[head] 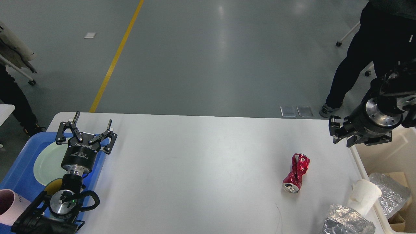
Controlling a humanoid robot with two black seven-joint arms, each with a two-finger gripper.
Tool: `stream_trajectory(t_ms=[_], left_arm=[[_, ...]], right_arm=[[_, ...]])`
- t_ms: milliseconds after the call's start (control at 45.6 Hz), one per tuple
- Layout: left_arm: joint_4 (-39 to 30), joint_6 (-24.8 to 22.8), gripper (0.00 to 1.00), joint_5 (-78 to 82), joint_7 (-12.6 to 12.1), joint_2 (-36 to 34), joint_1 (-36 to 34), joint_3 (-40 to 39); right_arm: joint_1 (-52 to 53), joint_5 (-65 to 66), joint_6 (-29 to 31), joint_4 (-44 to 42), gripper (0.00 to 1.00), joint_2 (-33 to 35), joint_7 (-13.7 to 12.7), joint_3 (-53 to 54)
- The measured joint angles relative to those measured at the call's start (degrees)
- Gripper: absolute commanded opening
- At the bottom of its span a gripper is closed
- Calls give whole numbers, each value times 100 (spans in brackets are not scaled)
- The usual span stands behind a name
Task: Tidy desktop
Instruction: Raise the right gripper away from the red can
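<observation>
Nearest, along the bottom right edge, a crumpled silver foil wrapper [345, 222] and a white cup [365, 194] sit by the cream bin [395, 156], while at bottom left the blue tray [20, 169] holds a pale green plate [45, 164]. A crushed red can [296, 173] lies on its side on the white desktop [201, 169], free of both arms. Farther back, the left gripper [92, 125] hovers over the tray's edge with fingers spread wide and holding nothing — the right gripper [341, 131] hangs above the desktop's far right corner, its fingers closed and holding nothing.
</observation>
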State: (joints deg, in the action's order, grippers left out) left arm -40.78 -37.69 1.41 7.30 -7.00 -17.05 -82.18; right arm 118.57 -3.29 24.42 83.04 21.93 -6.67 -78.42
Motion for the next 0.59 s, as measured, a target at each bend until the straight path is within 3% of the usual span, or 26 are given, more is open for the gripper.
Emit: stream_trajectory(t_ms=[570, 592], left_arm=[[0, 0, 97, 3, 0, 2, 0, 0], [0, 0, 97, 3, 0, 2, 0, 0]], right_arm=[[213, -220, 178, 134, 0, 28, -1, -35], [261, -222, 236, 142, 9, 34, -2, -44]])
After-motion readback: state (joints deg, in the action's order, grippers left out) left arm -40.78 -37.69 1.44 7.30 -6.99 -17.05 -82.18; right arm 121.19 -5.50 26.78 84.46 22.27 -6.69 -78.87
